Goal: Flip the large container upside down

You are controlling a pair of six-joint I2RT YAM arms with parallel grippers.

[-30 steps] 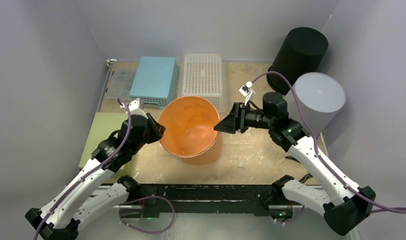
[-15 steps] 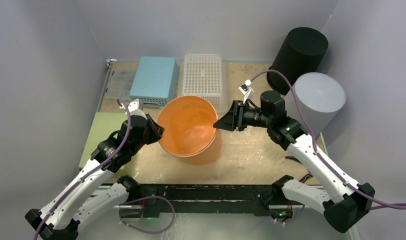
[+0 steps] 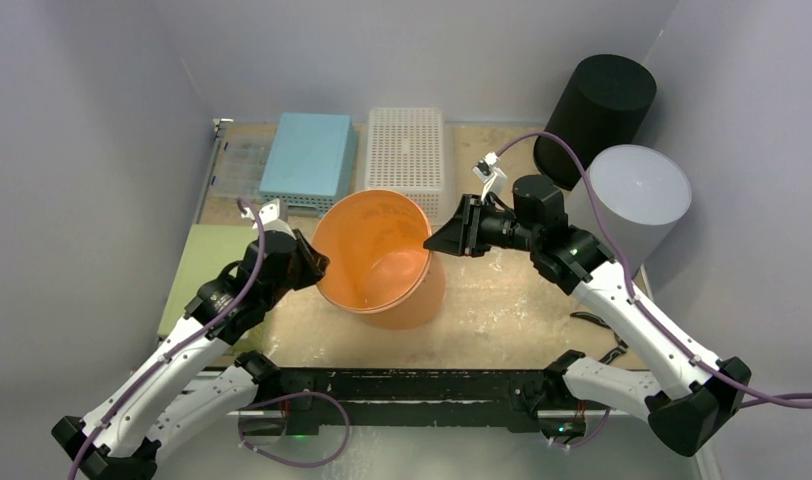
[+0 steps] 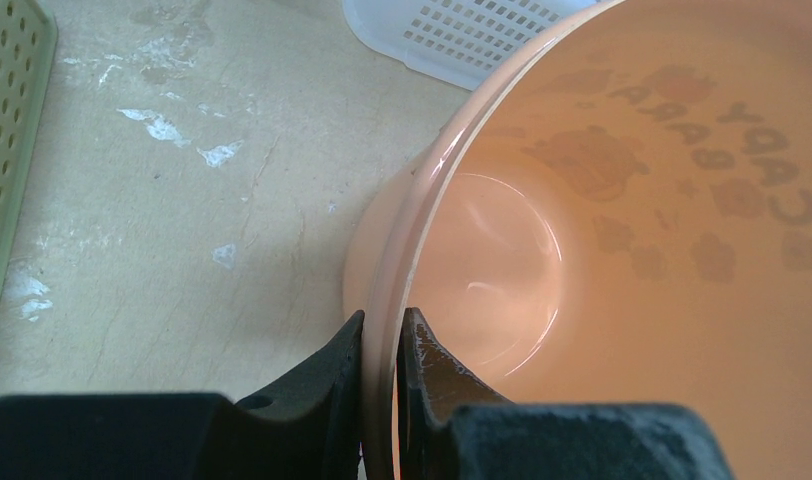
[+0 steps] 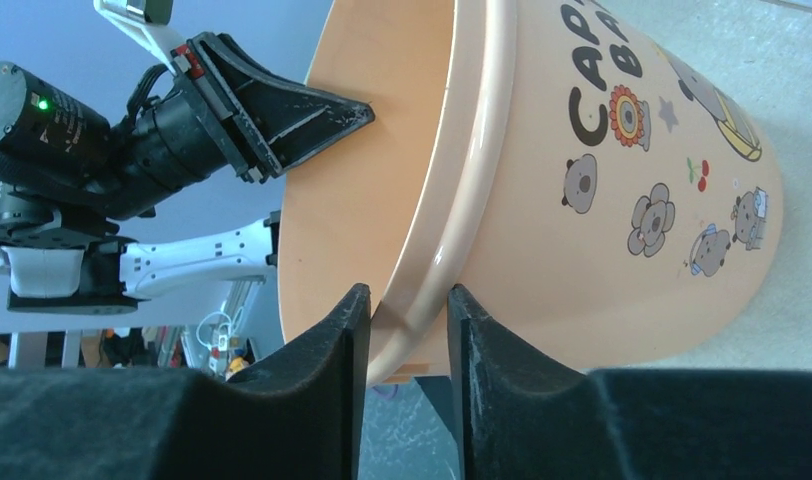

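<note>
The large container (image 3: 377, 265) is an orange bucket with cartoon prints. It stands tilted on the table, mouth up and leaning toward the arms. My left gripper (image 3: 317, 262) is shut on its left rim, one finger inside and one outside (image 4: 382, 318). My right gripper (image 3: 432, 245) is at the right rim. Its jaws straddle the rim (image 5: 407, 292), narrowed close about it, with a slim gap still showing. The bucket's printed wall (image 5: 622, 150) fills the right wrist view, and its bare inside (image 4: 602, 250) fills the left wrist view.
A white perforated basket (image 3: 407, 150) and a blue box (image 3: 307, 152) lie behind the bucket. A black cylinder (image 3: 597, 105) and a grey cylinder (image 3: 637, 200) stand at the right. A green tray (image 3: 207, 265) lies under the left arm.
My right gripper has stayed at the bucket's right rim and its jaws have narrowed. The bucket has shifted slightly left. The left gripper keeps its grip.
</note>
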